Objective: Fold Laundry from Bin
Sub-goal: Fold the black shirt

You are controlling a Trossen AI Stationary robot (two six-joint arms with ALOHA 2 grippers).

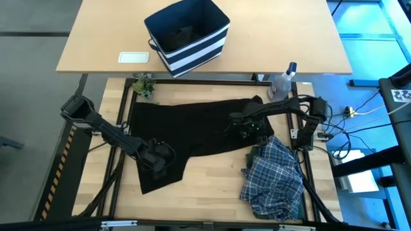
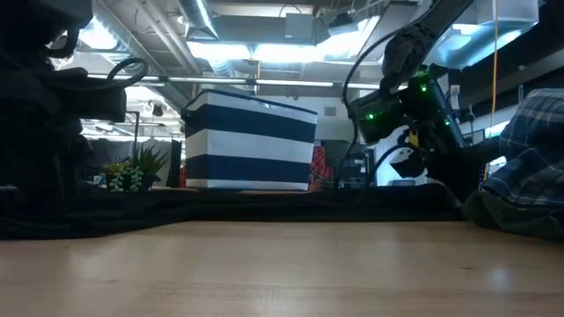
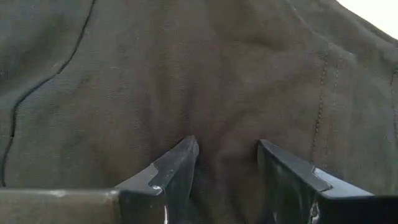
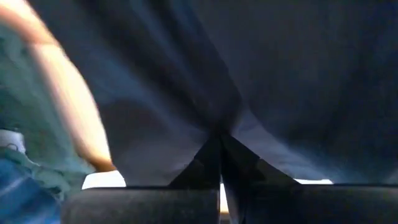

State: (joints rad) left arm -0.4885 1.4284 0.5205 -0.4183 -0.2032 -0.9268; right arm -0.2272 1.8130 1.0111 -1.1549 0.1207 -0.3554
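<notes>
Overhead view, lower right: the plaid shirt (image 1: 273, 178) I see lies crumpled beside the right arm's base. Lower left: my left gripper (image 1: 157, 158) rests on the dark garment (image 1: 192, 131), fingers (image 3: 177, 171) apart over its cloth. Centre: that garment lies spread flat, wrinkled. Centre right: my right gripper (image 1: 252, 126) is pinched together on the garment's edge. Beyond: spray bottle (image 1: 284, 79), small plant (image 1: 145, 86). Top: the striped bin (image 1: 187, 35) on the far table (image 1: 103, 38).

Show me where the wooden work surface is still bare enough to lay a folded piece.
Bare wood lies in front of the dark garment, between the left gripper and the plaid shirt. The right gripper, shut on the dark garment, crowds the shirt's side.
</notes>
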